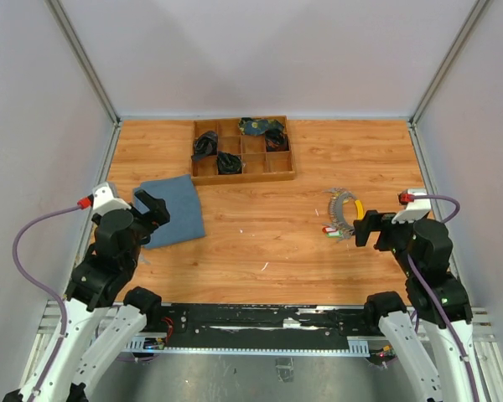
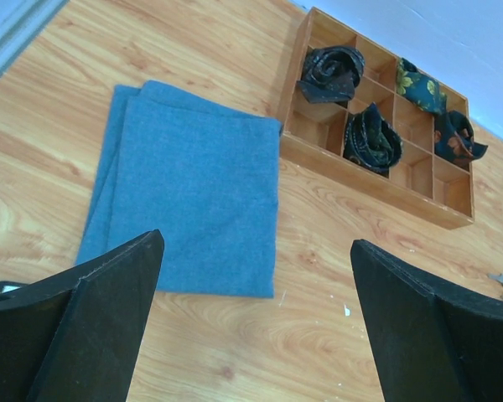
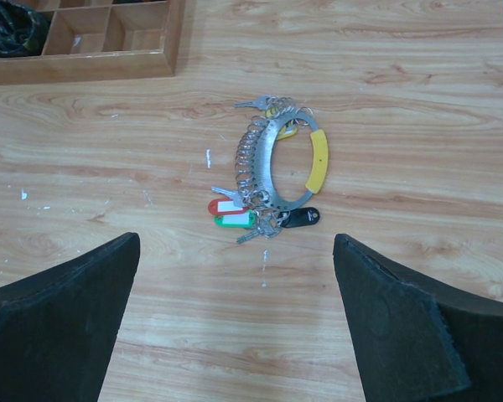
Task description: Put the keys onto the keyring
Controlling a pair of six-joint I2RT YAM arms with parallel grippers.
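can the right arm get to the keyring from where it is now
Probably yes: the keyring lies flat on the table just ahead of the open right fingers, with nothing between them.

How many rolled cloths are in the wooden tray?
4 rolled cloths in the tray: one at its left end, one beside it at the near rim, one by the far rim, one at the right end. None looks hidden.
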